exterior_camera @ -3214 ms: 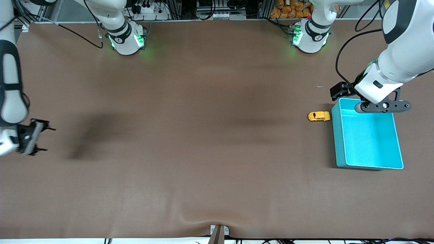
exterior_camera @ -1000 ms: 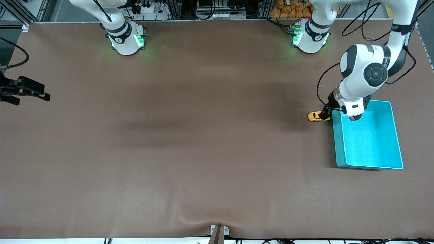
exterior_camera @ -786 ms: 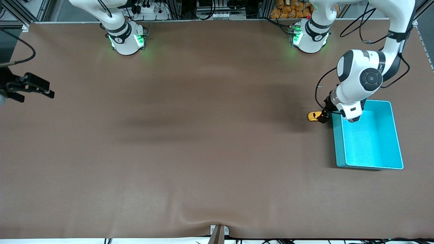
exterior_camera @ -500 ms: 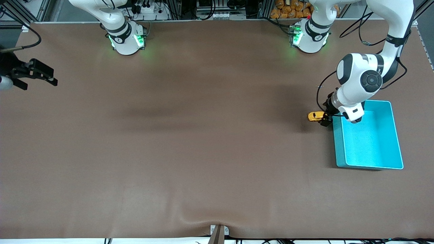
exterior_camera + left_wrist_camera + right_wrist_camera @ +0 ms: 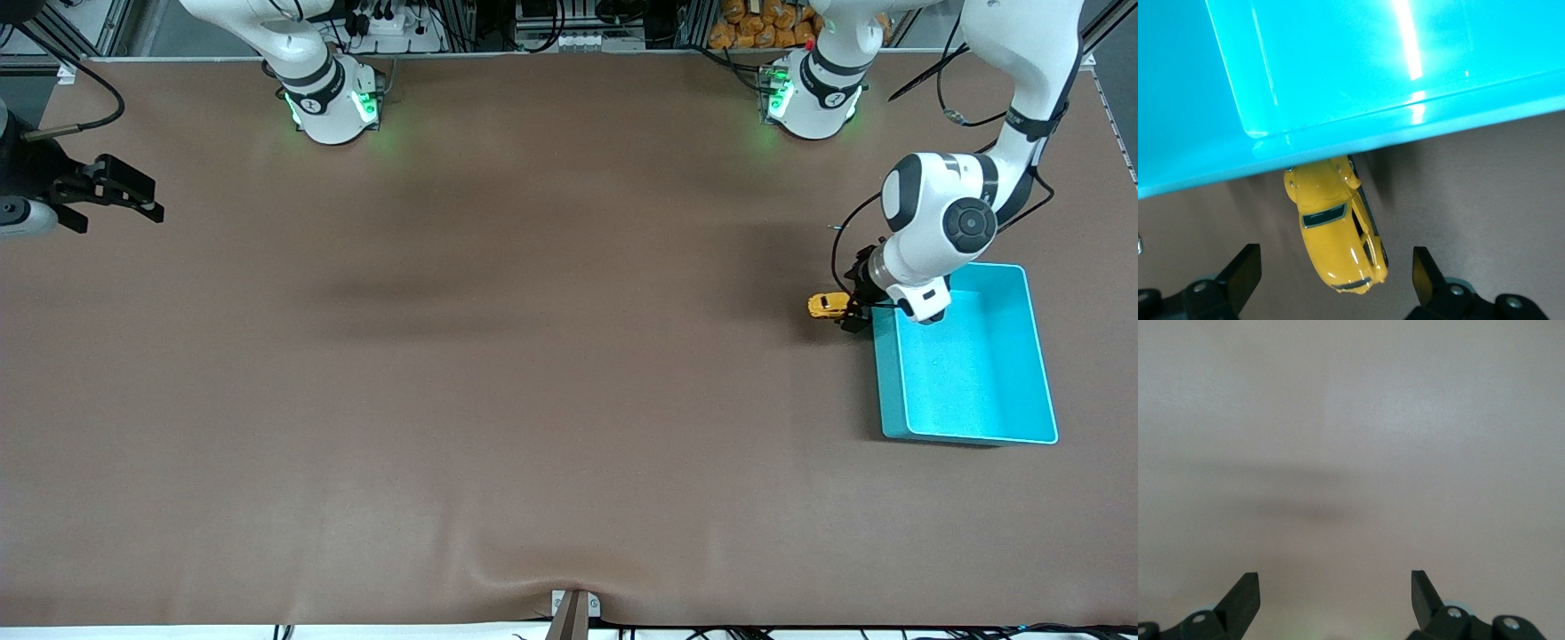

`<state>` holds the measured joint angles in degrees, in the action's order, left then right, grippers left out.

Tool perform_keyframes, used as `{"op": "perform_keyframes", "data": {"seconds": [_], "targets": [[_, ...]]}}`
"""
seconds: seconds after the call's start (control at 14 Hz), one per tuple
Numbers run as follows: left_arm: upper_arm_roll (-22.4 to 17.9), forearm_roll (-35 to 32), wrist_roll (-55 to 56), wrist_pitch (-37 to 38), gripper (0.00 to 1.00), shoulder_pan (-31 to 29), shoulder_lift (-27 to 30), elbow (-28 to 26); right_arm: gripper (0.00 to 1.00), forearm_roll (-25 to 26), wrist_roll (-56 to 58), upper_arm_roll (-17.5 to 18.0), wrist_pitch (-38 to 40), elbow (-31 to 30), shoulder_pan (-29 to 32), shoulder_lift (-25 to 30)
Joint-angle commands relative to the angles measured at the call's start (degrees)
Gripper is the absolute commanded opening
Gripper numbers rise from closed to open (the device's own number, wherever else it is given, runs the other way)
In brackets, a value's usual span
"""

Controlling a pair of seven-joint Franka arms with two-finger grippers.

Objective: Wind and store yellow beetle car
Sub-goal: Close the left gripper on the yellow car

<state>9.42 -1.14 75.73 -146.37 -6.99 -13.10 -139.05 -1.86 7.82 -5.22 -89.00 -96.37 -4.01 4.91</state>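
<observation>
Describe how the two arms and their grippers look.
Both arms are glossy white with black joint bands and round dark caps; their bases glow green. Black cables loop along the left arm. The left gripper and right gripper are black, each with two wedge-shaped fingers and small silver screws.

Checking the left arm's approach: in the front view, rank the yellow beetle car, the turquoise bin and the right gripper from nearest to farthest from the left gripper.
1. yellow beetle car: just below the open fingers of the left gripper, on the table beside the bin.
2. turquoise bin: right beside the car, at the left arm's end.
3. right gripper: open, waiting over the right arm's end of the table.
</observation>
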Motion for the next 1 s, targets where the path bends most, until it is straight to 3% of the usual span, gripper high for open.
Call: {"op": "perform_keyframes", "data": {"seconds": [0.0, 0.36, 0.43, 0.5, 0.57, 0.93], "targets": [[0.34, -0.70, 1.00, -2.24, 1.00, -0.22, -0.87, -0.34, 1.00, 0.98, -0.44, -0.58, -0.82, -1.37, -0.91, 1.33], [0.25, -0.79, 1.09, -5.67, 1.00, -0.04, -3.77, -0.34, 1.00, 0.98, -0.44, -0.58, -1.35, -1.45, -0.82, 0.80], [0.25, -0.79, 1.09, -5.76, 0.65, -0.04, -3.86, -0.34, 1.00, 0.89, -0.35, -0.49, -1.87, -1.45, -0.56, 0.45], [0.16, -0.79, 1.09, -5.77, 0.23, -0.04, -3.86, -0.34, 1.00, 0.89, -0.35, -0.49, -1.88, -1.45, -0.82, 0.45], [0.16, -0.88, 1.09, -5.77, 0.00, -0.13, -3.86, -0.26, 1.00, 0.89, -0.35, -0.49, -1.88, -1.37, -0.91, 0.27], [0.34, -0.88, 1.00, -5.68, 0.00, 0.92, -2.82, 0.18, 1.00, 0.98, -0.35, -0.49, -2.05, -0.93, -0.64, -0.69]]}}
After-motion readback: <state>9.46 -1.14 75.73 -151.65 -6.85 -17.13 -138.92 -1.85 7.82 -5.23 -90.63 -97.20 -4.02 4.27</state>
